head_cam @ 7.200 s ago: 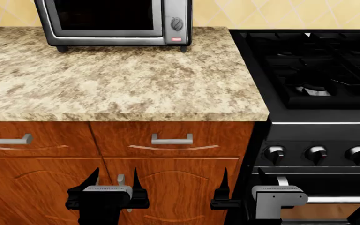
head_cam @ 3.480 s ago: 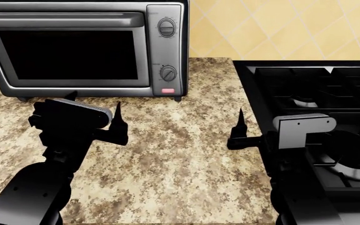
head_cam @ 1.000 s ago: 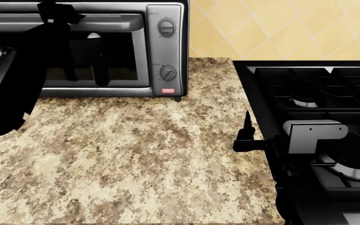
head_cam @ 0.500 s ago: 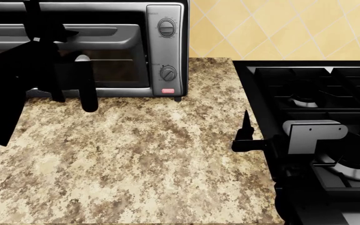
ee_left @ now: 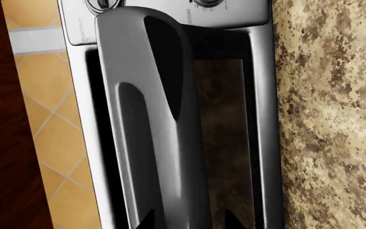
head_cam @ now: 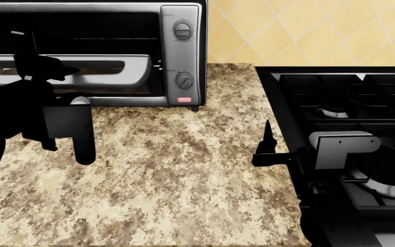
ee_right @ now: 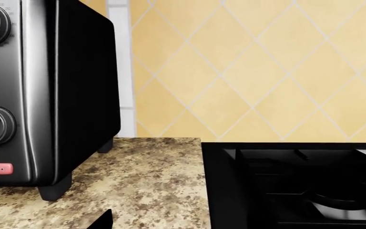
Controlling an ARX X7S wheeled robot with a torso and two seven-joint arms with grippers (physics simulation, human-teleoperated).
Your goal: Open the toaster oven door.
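The silver toaster oven (head_cam: 183, 51) stands at the back left of the counter, with two knobs and a red button (head_cam: 183, 100) on its right panel. Its door (head_cam: 139, 82) is tilted partly open, and the bar handle (head_cam: 101, 65) has swung out and down. My left gripper (head_cam: 43, 56) is at the handle's left part. In the left wrist view the gripper (ee_left: 190, 222) has its jaws close around the handle (ee_left: 138, 119), next to the dark glass (ee_left: 218, 119). My right gripper (head_cam: 283, 154) is open and empty by the stove's edge. Both of its fingertips (ee_right: 100, 220) show in the right wrist view.
A speckled granite counter (head_cam: 170, 170) stretches in front of the oven. A black gas stove (head_cam: 348, 103) fills the right side and also shows in the right wrist view (ee_right: 297, 181). A yellow tiled wall (head_cam: 287, 31) lies behind. The oven's dark side (ee_right: 84, 95) faces my right wrist.
The door has swung further open, and its handle has dropped from the oven's top edge to mid-height. My left gripper came down and towards me with it. The right arm stayed still.
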